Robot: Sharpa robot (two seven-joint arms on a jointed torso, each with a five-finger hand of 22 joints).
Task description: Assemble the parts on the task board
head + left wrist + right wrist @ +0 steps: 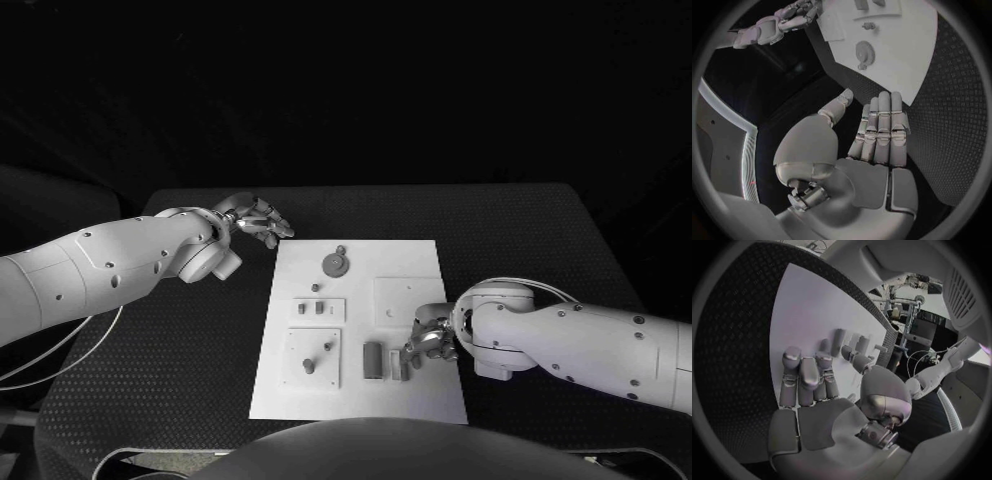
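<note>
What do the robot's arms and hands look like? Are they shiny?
Both arms are smooth, rounded white shells with small dark dots like screws. Each ends in a silvery metal hand, the left hand and the right hand, with jointed fingers made of little blocks and a big rounded thumb base. Thin pale cables loop beside the left arm and over the right arm.
</note>
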